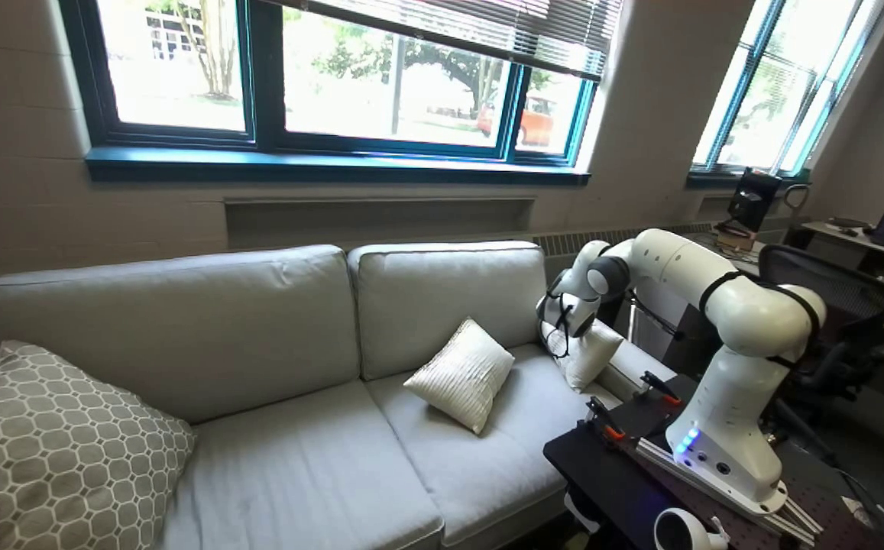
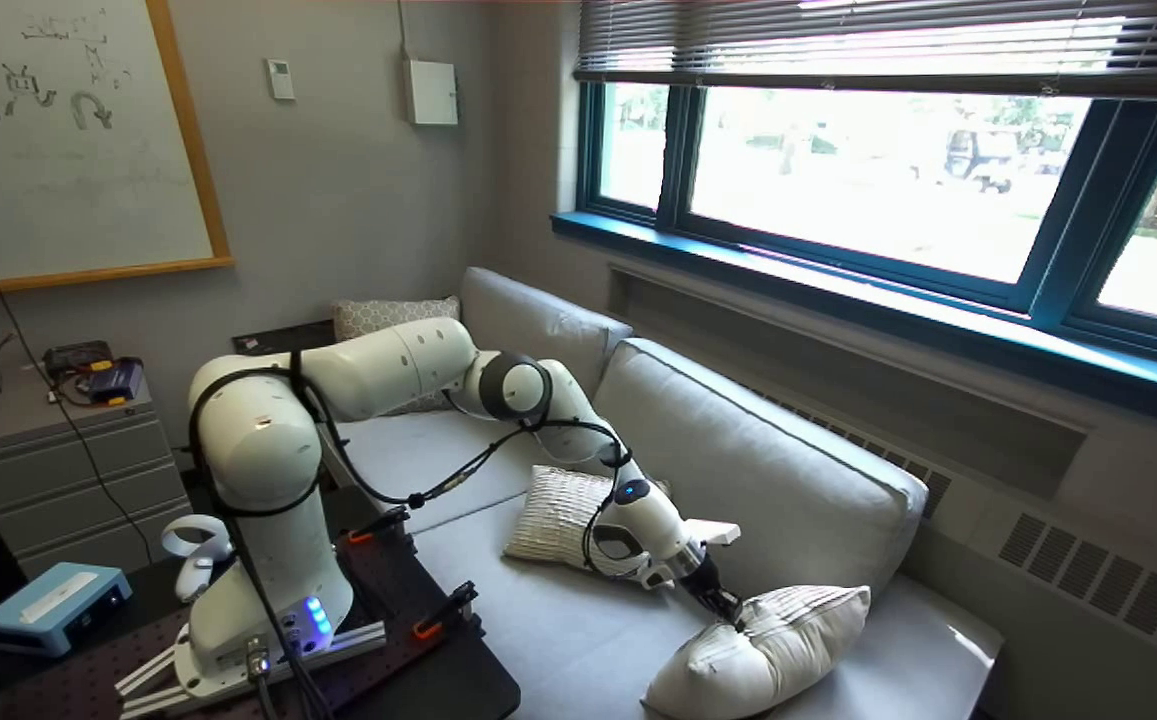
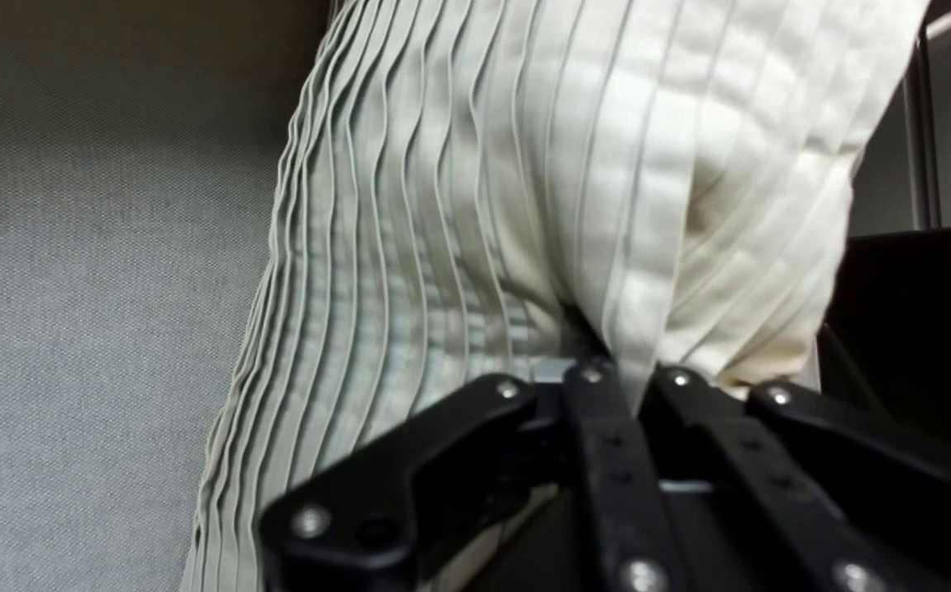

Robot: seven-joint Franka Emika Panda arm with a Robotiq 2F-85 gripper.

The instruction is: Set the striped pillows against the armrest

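One striped pillow is at the armrest end of the sofa and also shows in an exterior view. My gripper is shut on a pinched fold of this pillow; the wrist view shows the fold between the fingers and the pleated cream fabric filling the middle. The pillow is tilted beside the armrest; the arm hides part of it in an exterior view. The second striped pillow rests tilted on the seat near the back cushion, partly behind the arm in an exterior view.
The sofa's back cushion rises behind the pillows. A large lattice-patterned pillow lies at the far end. The robot's black table with clamps stands close to the seat's front edge. A controller lies on it.
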